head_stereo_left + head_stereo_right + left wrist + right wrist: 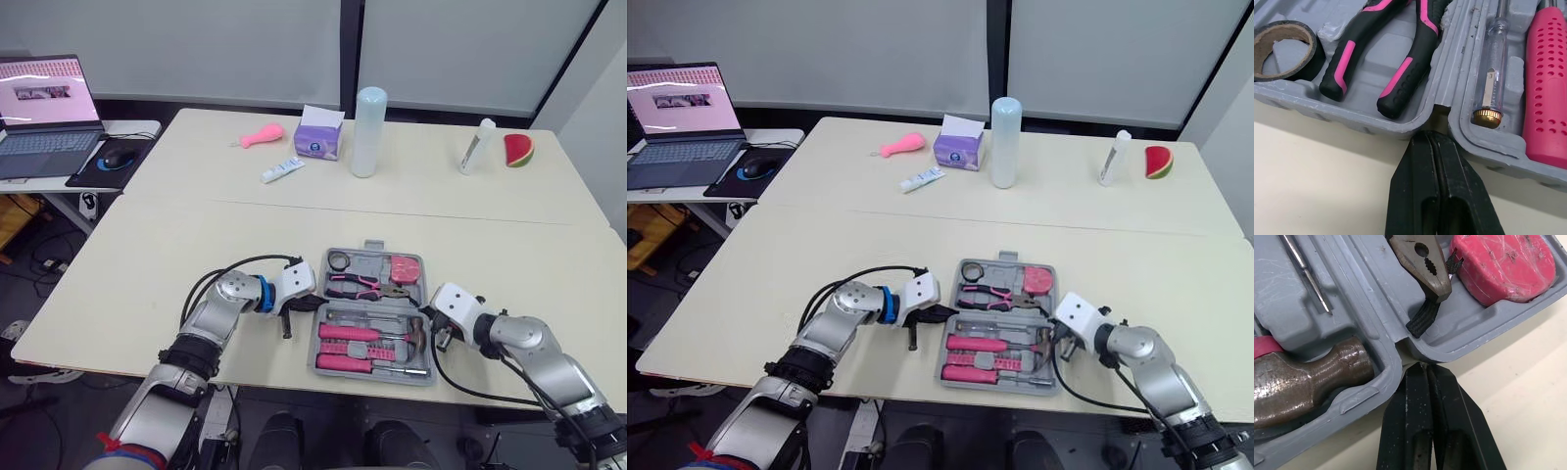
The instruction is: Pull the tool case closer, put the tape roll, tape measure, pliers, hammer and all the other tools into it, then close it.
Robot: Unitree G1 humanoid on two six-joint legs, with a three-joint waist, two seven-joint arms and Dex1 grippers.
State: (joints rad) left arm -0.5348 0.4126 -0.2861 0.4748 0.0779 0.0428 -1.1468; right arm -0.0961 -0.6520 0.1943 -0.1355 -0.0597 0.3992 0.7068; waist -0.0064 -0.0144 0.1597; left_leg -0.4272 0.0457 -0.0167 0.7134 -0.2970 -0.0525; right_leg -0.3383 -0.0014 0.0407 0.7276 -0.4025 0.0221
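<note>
The grey tool case (364,266) lies open flat near the table's front edge. In its far half are the black tape roll (339,260), the pink-handled pliers (358,285) and the pink tape measure (405,268). The near half holds the hammer (416,336) and pink-handled tools (351,333). My left gripper (312,304) is shut, its tips (1435,134) touching the hinge notch on the case's left side. On the case's right side my right gripper (428,315) is also shut, with its tips (1425,367) at the hinge notch beside the hammer head (1308,377).
A short dark piece (286,328) of my left gripper sticks out from the wrist. At the back stand a purple tissue box (319,134), a tall pale bottle (369,131), a pink toy (261,136), a tube (282,170) and a watermelon slice (518,150). A laptop (44,113) sits on the side desk, far left.
</note>
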